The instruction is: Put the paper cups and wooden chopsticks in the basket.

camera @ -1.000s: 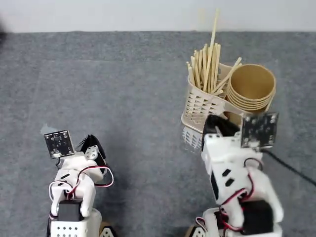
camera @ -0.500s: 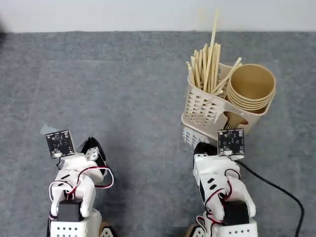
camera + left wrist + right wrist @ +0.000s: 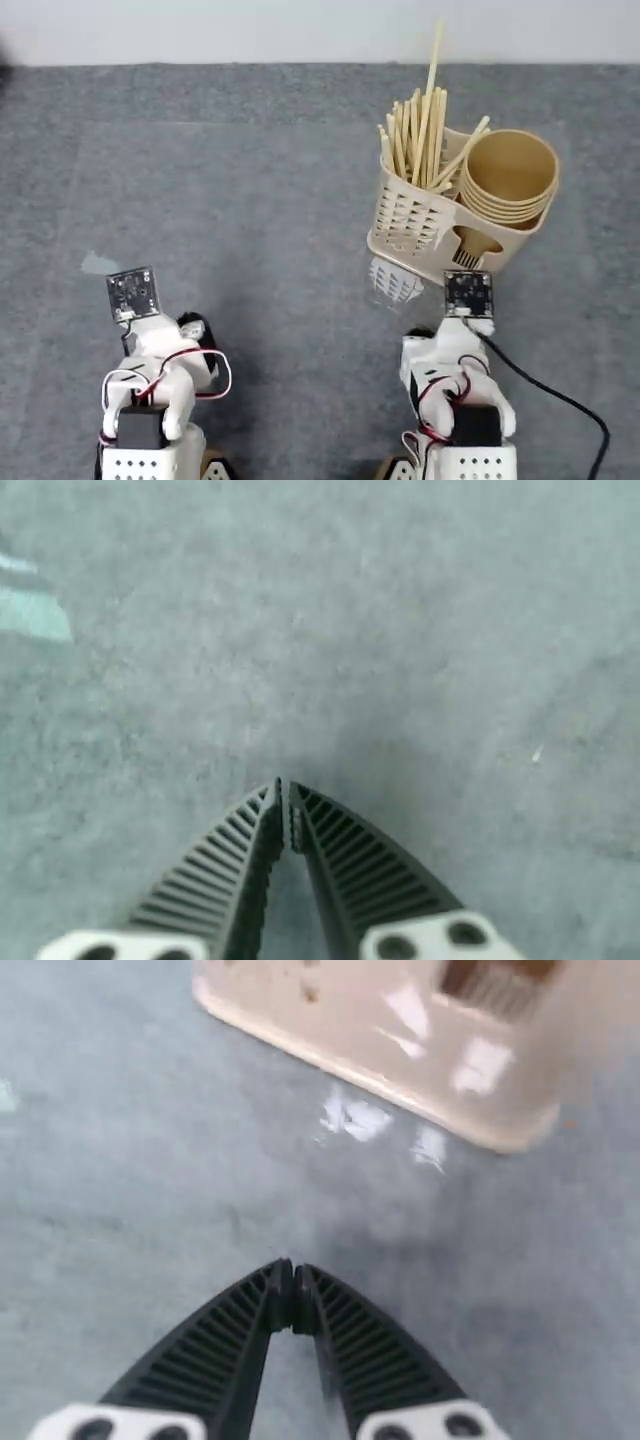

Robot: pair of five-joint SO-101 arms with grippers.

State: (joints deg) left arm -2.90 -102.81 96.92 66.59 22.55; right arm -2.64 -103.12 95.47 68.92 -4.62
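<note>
Jaws together on both arms: left gripper point(image 3: 283, 792) tip to tip, nothing held, over grey mat point(image 3: 250, 200); right gripper point(image 3: 292, 1278) likewise, empty, near cream basket point(image 3: 402, 232). Wooden chopsticks point(image 3: 418, 135) upright in basket's slatted compartment. Stacked paper cups point(image 3: 508, 172) nested in adjoining compartment, beside chopsticks.

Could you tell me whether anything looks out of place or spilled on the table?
Nothing is spilled. In the basket, one tall chopstick juts well above the rest, and a slanted chopstick leans toward the paper cups.
</note>
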